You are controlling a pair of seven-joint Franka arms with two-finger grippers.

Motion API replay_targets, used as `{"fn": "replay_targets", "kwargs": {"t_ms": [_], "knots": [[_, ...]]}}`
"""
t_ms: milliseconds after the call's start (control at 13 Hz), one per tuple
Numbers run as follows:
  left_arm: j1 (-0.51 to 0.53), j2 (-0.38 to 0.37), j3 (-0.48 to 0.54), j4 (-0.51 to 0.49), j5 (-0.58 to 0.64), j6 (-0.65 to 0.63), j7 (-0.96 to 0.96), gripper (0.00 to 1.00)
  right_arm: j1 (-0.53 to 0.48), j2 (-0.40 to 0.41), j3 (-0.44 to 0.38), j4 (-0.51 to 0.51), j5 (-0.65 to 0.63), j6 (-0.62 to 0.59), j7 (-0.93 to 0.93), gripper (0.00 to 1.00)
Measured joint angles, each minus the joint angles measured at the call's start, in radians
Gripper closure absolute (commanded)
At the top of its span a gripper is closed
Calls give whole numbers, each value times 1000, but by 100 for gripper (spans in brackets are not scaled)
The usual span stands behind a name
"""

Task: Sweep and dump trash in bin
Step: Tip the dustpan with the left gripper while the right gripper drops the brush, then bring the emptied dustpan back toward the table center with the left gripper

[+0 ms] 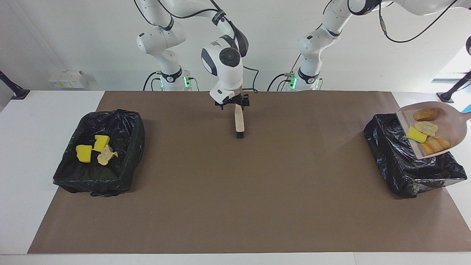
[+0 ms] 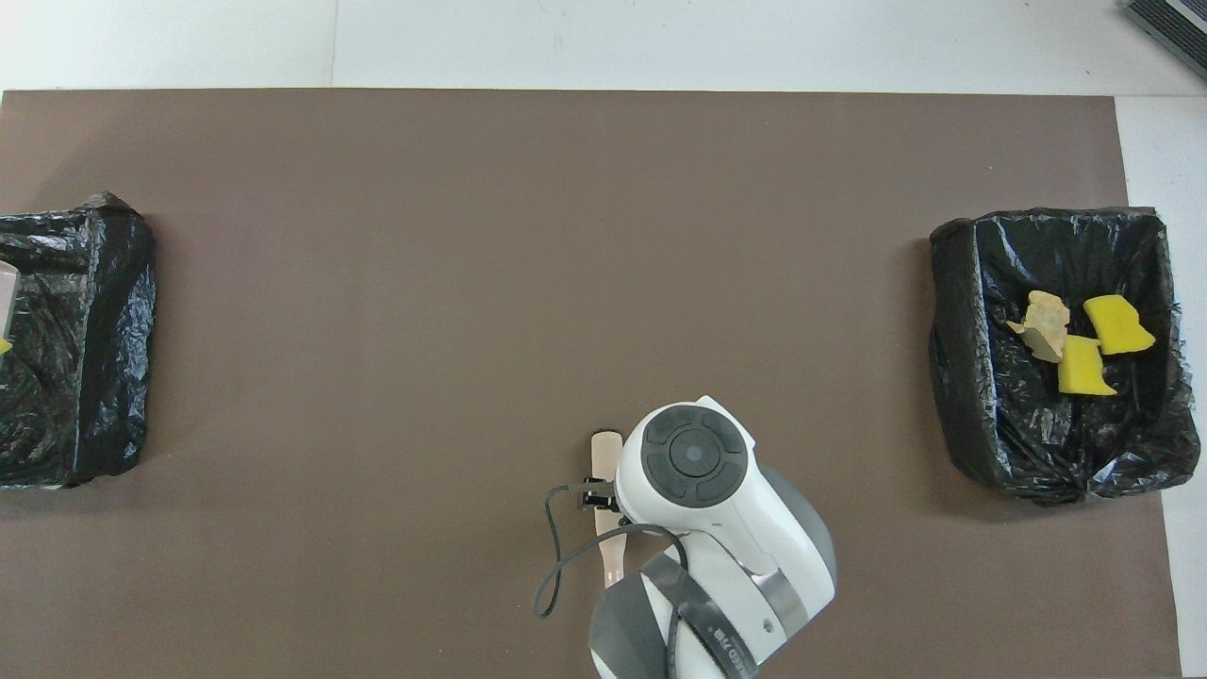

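The right gripper (image 1: 235, 104) hangs over the middle of the brown paper mat (image 1: 235, 206) at the robots' end of the bench (image 1: 22, 154), its jaws open above the handle of a pale beige hand brush (image 1: 239, 123), whose dark bristles touch the mat.

Only the facing view shows the beige plastic dustpan (image 1: 450, 123), held tilted in the air over the black-bag-lined bin at the left arm's end (image 1: 404, 173). Four scraps lie on it: a dark brown bread lump (image 1: 426, 114), a pale tan bread lump (image 1: 426, 128), a bright yellow sponge chunk (image 1: 416, 134) and an orange-tan bread lump (image 1: 435, 145), the last two close to the pan's lowered lip. The left gripper holding it is out of the picture, so its jaws cannot be told. In the overhead view only a sliver of the pan and a speck of yellow show at the picture's edge, over that bin.

Both views show the black-bag-lined bin at the right arm's end (image 1: 110, 173) with three scraps inside: two yellow sponge chunks (image 1: 84, 153) touching each other and a pale tan crumpled scrap (image 1: 106, 156) against them. The overhead view looks straight into this bin and shows the mat between the bins.

A small white box with yellow marks (image 1: 68, 79) sits by the wall; its writing is too small to read, and so is the print on the right arm's band in the overhead view.
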Motion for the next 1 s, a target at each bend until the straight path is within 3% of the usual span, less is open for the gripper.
{"fn": "replay_targets", "kwargs": {"t_ms": [307,690,997], "knots": [[-52,-1,-1,-18,216,20,-125,100,-143,-1,-3,102,-141,-17,-15,0],[-138,-31,-4,-70,516,28,-291,100,-285,-22,-4,293,-178,-230,-161,0],[-143,-76,-4,-71,560,36,-297,100,-391,-116,-5,339,-177,-337,-235,0]]}}
